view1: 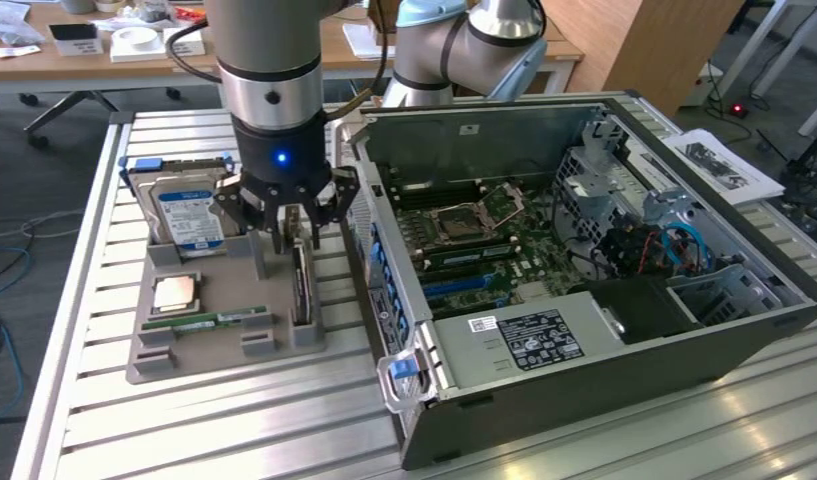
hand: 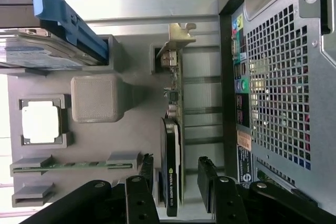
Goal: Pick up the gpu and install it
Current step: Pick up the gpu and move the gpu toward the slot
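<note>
The gpu (view1: 301, 287) stands on its long edge in a slot of the grey holder tray (view1: 215, 358), beside the open computer case. In the wrist view the gpu (hand: 174, 145) shows a dark cover, a green board edge and a pale metal bracket at its far end. My gripper (view1: 295, 222) hangs right over the card's dark-covered end, open. In the wrist view my gripper (hand: 177, 182) straddles the card with one finger on each side, a gap left between each fingertip (hand: 147, 174) and the card. Nothing is held.
The tray also carries a hard drive with a blue label (view1: 188, 215), a CPU (view1: 177, 292) and a RAM stick (view1: 208, 322). The open computer case (view1: 728, 330) with its motherboard (view1: 482, 245) lies close to the exterior view's right of the tray. The case's rear panel (hand: 278, 87) is near the gripper.
</note>
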{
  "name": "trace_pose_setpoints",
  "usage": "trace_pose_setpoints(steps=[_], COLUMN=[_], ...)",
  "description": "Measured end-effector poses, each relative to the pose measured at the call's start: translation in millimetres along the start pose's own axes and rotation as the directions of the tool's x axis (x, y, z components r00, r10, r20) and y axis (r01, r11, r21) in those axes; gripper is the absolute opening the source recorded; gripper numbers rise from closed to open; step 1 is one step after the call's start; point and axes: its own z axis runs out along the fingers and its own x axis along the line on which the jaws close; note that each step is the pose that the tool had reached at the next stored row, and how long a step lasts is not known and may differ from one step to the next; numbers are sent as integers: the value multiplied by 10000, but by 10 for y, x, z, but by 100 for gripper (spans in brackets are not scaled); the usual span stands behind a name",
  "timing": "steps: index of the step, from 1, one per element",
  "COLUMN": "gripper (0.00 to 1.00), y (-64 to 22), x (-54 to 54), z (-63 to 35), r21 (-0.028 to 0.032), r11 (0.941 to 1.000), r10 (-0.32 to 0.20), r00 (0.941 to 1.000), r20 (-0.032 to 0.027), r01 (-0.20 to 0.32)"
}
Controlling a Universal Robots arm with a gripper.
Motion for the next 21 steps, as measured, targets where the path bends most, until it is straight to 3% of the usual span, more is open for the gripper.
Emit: trace_pose_setpoints(steps=[21], gripper=[47], y=[-14], x=[7], z=[313], r21=[0], r11=[10000], r10=[1], r00=[10000], r20=[-1], r01=[-1])
